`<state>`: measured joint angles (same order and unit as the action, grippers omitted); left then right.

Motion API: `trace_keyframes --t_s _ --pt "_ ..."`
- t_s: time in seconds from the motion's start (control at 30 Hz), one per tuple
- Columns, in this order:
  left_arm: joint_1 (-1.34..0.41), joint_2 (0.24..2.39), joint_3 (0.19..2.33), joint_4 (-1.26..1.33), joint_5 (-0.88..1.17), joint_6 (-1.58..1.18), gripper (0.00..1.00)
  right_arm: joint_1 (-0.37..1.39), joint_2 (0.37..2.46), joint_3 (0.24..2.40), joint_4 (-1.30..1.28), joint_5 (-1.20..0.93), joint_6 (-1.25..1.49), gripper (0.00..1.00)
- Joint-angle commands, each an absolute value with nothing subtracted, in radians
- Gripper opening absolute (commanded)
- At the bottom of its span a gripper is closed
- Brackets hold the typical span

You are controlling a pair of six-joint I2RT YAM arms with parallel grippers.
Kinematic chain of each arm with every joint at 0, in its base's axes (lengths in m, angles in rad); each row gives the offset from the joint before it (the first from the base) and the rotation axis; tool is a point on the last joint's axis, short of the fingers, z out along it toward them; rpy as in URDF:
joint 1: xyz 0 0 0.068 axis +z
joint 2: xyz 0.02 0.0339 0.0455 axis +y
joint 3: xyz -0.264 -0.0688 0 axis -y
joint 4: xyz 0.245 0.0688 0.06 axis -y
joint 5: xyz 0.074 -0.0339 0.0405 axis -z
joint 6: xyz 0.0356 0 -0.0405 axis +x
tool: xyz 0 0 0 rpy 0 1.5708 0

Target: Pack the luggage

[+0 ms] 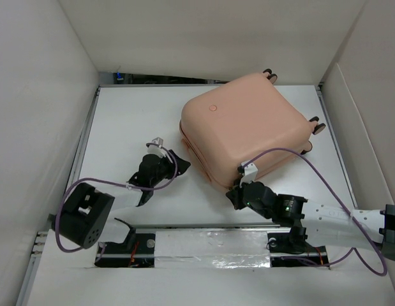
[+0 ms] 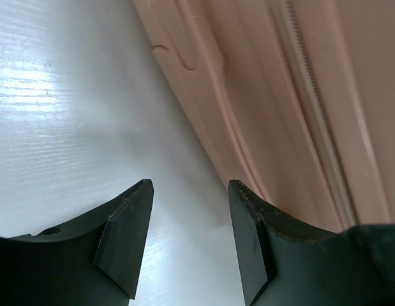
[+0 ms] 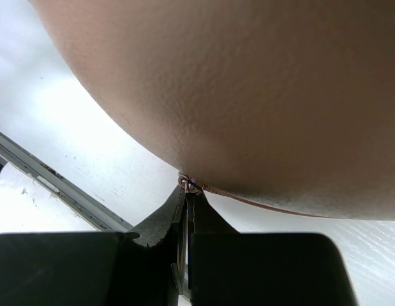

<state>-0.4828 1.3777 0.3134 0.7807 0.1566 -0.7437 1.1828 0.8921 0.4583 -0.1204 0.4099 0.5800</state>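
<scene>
Luggage [image 1: 248,124]: plain peach-pink shell, no pattern, fine pebbled grain. Its wheels [image 1: 318,125]: black with pink. Zip [image 2: 310,95]: dusky pink-brown. Desk [image 1: 127,121]: white, faint wood-grain lines. Left tool [image 2: 191,185] and right tool [image 3: 186,191]: black. Cables [image 1: 283,150]: purple.

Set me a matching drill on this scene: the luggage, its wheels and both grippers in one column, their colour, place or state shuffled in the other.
1 luggage
2 wheels
3 left gripper
4 right gripper

A jaws apart, nothing between
B peach-pink, closed
C shut on a small metal ring
D dark, poking out at the far-right end

Pairs: 1-B, 2-D, 3-A, 4-C
</scene>
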Motion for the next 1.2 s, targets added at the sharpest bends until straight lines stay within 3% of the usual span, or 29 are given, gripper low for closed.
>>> trace_keyframes --t_s 0.0,0.1,0.83,0.93,0.97,1.0,1.03,1.17 --pt "-0.486 1.27 0.272 0.851 0.152 -0.749 0.47 1.177 0.885 0.494 0.003 0.387 0.577 0.0" --pt "-0.486 1.239 0.291 0.81 0.164 -0.738 0.5 1.177 0.881 0.492 0.003 0.387 0.578 0.0" --pt "-0.495 1.557 0.488 0.83 0.161 -0.723 0.5 1.161 0.812 0.451 0.003 0.391 0.591 0.0" --pt "-0.495 1.621 0.511 0.867 0.179 -0.729 0.4 1.119 0.77 0.44 -0.006 0.365 0.578 0.0" --pt "-0.506 1.634 0.524 0.874 0.179 -0.729 0.27 1.106 0.759 0.433 -0.027 0.354 0.574 0.0" --pt "-0.506 1.646 0.534 0.876 0.184 -0.729 0.2 1.094 0.749 0.43 -0.031 0.338 0.571 0.0" --pt "-0.506 1.658 0.541 0.876 0.187 -0.727 0.03 1.068 0.727 0.426 -0.04 0.333 0.562 0.0" --pt "-0.506 1.626 0.529 0.88 0.146 -0.727 0.0 1.016 0.689 0.419 -0.069 0.299 0.542 0.0"
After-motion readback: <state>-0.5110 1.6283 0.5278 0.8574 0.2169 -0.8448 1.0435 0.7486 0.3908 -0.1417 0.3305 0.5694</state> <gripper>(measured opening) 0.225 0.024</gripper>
